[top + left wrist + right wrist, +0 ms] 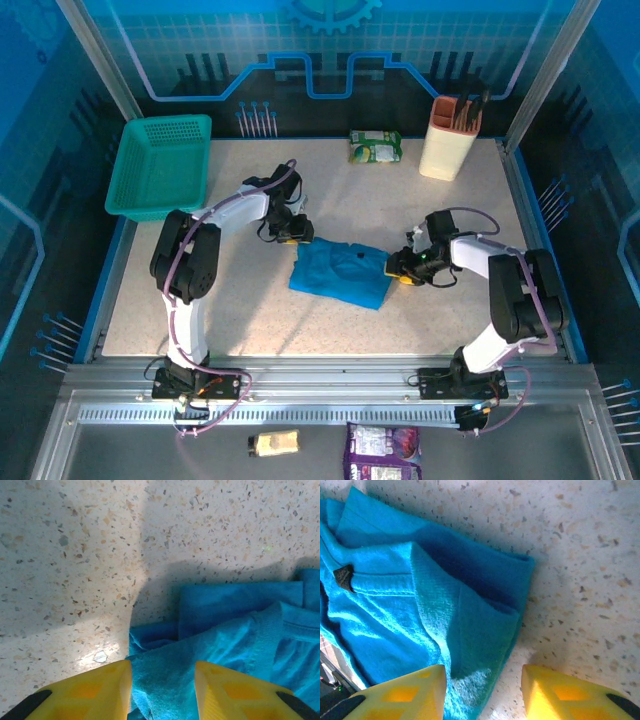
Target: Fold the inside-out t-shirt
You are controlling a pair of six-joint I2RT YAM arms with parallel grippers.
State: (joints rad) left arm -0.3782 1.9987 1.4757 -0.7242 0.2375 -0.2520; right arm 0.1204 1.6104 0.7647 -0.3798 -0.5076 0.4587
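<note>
Left gripper [162, 677] and right gripper [483, 680] hover half-parted, gripping nothing, at opposite ends of the folded t-shirt [340, 272], so best lift straight up, snagging no fold.

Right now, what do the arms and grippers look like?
Left arm and right arm: white links, bulky black joint housings, pale purple cables looping alongside. Left gripper and right gripper: two blunt yellow plastic fingers each, black at the base.
</note>
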